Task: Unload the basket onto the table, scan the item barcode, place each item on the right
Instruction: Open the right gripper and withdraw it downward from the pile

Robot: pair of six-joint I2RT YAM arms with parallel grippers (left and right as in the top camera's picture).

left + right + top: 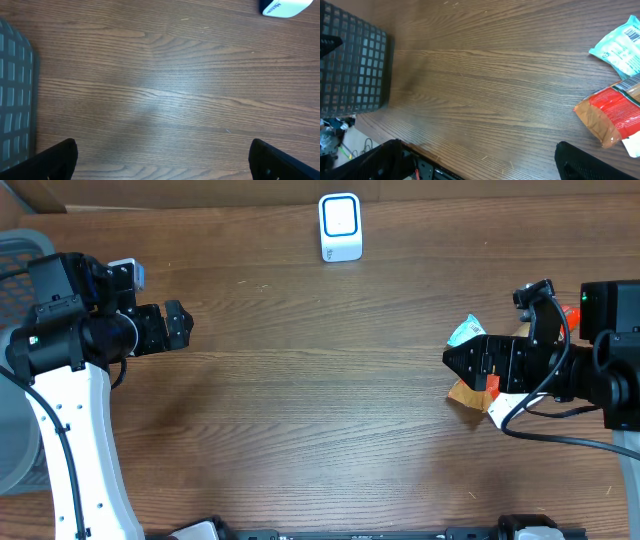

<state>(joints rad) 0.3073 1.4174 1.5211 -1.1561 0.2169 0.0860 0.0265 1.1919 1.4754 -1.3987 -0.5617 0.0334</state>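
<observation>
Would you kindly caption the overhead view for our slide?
Open left claw and right claw over the table; scanner at far edge, packets by right claw.

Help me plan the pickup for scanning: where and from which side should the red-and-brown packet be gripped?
Likely from above, pinching the red-and-brown packet across its narrow width near the brown end: it lies flat on the table, with the teal packet close alongside.

A mock shop checkout: white barcode scanner (340, 226) at the far edge of the wooden desk (300, 390), mesh basket (22, 248) left, snack packets (615, 114) right.
</observation>
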